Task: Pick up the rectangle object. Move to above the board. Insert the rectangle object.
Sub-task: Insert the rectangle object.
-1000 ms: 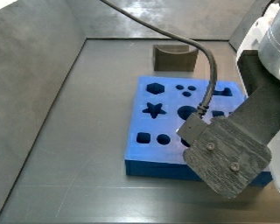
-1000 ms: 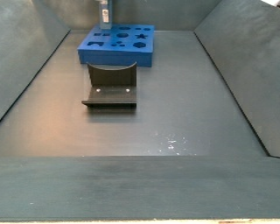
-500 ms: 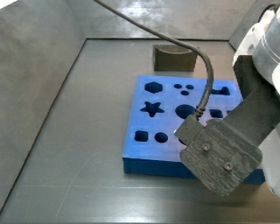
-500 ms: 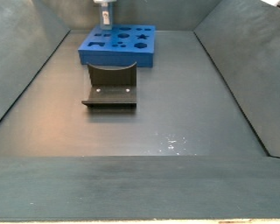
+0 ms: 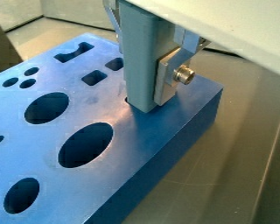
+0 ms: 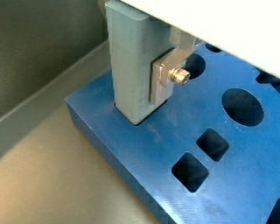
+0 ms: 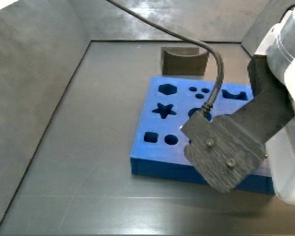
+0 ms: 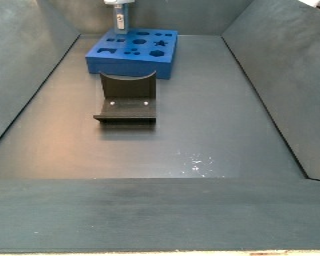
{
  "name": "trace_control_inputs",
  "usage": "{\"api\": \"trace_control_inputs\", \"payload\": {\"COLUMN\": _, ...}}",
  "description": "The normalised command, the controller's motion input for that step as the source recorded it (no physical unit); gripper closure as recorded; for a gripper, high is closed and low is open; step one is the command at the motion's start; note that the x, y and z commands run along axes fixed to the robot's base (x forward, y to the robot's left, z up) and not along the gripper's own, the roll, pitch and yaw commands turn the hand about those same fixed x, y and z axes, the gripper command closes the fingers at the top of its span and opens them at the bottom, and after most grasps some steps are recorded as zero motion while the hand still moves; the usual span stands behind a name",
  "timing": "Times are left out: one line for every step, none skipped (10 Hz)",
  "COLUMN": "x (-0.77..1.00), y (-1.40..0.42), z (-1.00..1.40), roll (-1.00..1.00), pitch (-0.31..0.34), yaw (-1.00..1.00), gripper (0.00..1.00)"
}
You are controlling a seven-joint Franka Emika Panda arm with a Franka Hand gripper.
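The rectangle object (image 5: 140, 52), a slim pale light-blue block, stands upright between the fingers (image 5: 173, 75) of my gripper (image 5: 150, 80), which is shut on it. Its lower end meets the top of the bright-blue board (image 5: 166, 140) near a corner, with a dark sliver of a hole at its foot. In both wrist views the rectangle object (image 6: 129, 70) sits by the edge of the board (image 6: 143, 157). In a side view my gripper (image 8: 117, 14) hangs over the far end of the board (image 8: 133, 62). In a side view a dark wrist plate (image 7: 230, 152) hides the jaws above the board (image 7: 175, 115).
The dark fixture (image 8: 125, 100) stands on the floor in front of the board and shows as a brown block (image 7: 183, 60) behind it in a side view. Grey walls (image 8: 23, 80) enclose the floor. A black cable (image 7: 206, 55) arcs over the board.
The gripper has come down a little with the rectangle object, closer to the board's top. The wrist plate has shifted a little in a side view. The board has shifted and turned a little, and the fixture has not moved.
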Motion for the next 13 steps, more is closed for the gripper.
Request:
{"api": "trace_control_inputs", "payload": {"x": 0.09, "y": 0.0, "z": 0.0, "roll": 0.0, "pitch": 0.06, "yaw": 0.0, "gripper": 1.0}}
{"api": "trace_control_inputs", "payload": {"x": 0.35, "y": 0.33, "z": 0.0, "roll": -0.79, "pitch": 0.949, "yaw": 0.0, "gripper": 1.0}}
{"api": "trace_control_inputs", "payload": {"x": 0.29, "y": 0.27, "z": 0.05, "roll": -0.87, "pitch": 1.0, "yaw": 0.0, "gripper": 1.0}}
{"api": "trace_control_inputs", "payload": {"x": 0.29, "y": 0.32, "z": 0.16, "roll": -0.75, "pitch": 0.989, "yaw": 0.01, "gripper": 1.0}}
{"api": "trace_control_inputs", "payload": {"x": 0.0, "y": 0.01, "z": 0.0, "roll": -0.03, "pitch": 0.0, "yaw": 0.0, "gripper": 1.0}}
{"api": "trace_control_inputs", "payload": {"x": 0.25, "y": 0.1, "z": -0.57, "roll": -0.11, "pitch": 0.214, "yaw": -0.06, "gripper": 1.0}}
{"api": "trace_control_inputs", "payload": {"x": 0.21, "y": 0.16, "z": -1.0, "roll": 0.0, "pitch": 0.269, "yaw": -0.21, "gripper": 1.0}}
{"api": "trace_control_inputs", "payload": {"x": 0.09, "y": 0.29, "z": -0.99, "roll": -0.01, "pitch": 0.263, "yaw": -0.38, "gripper": 1.0}}
{"api": "trace_control_inputs", "payload": {"x": 0.0, "y": 0.37, "z": -0.95, "roll": -0.08, "pitch": 0.28, "yaw": -0.55, "gripper": 1.0}}
{"api": "trace_control_inputs", "payload": {"x": 0.05, "y": 0.29, "z": -0.93, "roll": -0.08, "pitch": 0.26, "yaw": -0.58, "gripper": 1.0}}
{"api": "trace_control_inputs", "payload": {"x": 0.08, "y": 0.25, "z": -0.92, "roll": -0.07, "pitch": 0.26, "yaw": -0.55, "gripper": 1.0}}
{"api": "trace_control_inputs", "payload": {"x": 0.11, "y": 0.0, "z": -0.4, "roll": -0.29, "pitch": 0.146, "yaw": -0.23, "gripper": 1.0}}
{"api": "trace_control_inputs", "payload": {"x": 0.0, "y": 0.0, "z": 0.0, "roll": 0.0, "pitch": 0.0, "yaw": 0.0, "gripper": 1.0}}
